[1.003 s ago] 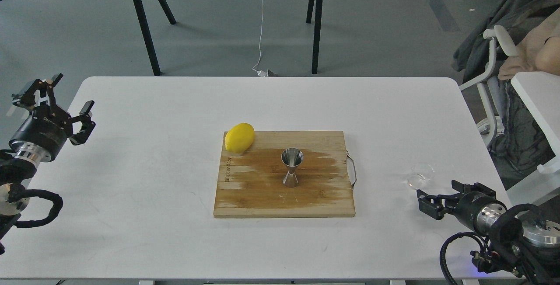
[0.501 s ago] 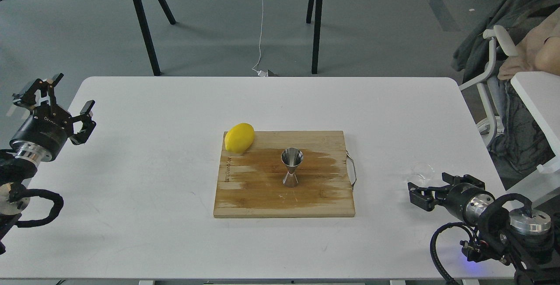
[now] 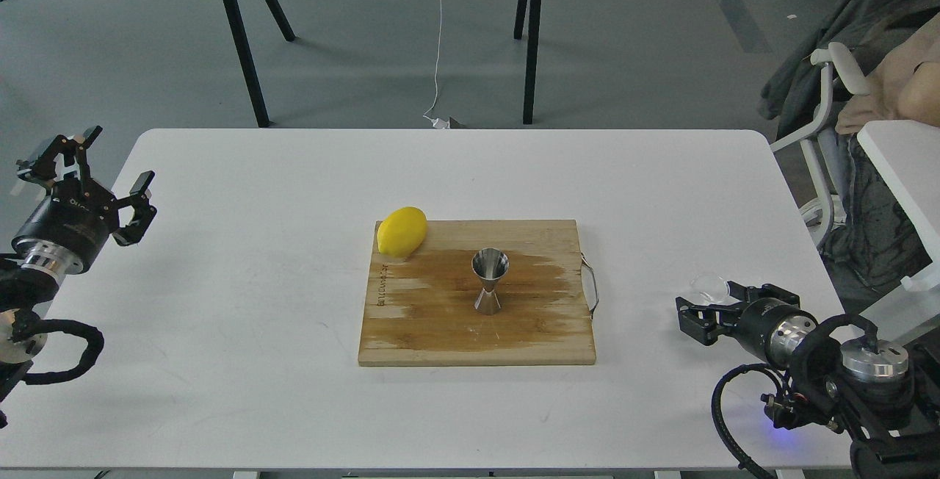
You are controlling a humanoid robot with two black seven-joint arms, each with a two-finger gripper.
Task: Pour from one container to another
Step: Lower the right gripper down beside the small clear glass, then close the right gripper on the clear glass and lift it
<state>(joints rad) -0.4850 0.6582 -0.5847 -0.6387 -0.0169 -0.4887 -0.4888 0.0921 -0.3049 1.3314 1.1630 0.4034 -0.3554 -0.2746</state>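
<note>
The clear glass cup (image 3: 709,287) stands on the white table (image 3: 294,391) near its right edge, partly hidden by my right gripper (image 3: 716,308). That gripper is open, lying low just in front of the cup, and its fingers reach either side of the cup's near part. I cannot tell whether they touch it. The steel jigger (image 3: 490,281) stands upright in the middle of the wooden cutting board (image 3: 440,339). My left gripper (image 3: 97,174) is open at the table's left edge, far from both, holding nothing.
A yellow lemon (image 3: 402,231) lies at the board's far left corner. A metal handle (image 3: 591,286) sticks out of the board's right side. A chair with clothing (image 3: 852,134) and a second table's edge (image 3: 903,170) stand to the right.
My right gripper has moved left and away from me, up to the glass cup, which now shows partly behind it. The left gripper has not moved. Jigger, lemon and board have not moved.
</note>
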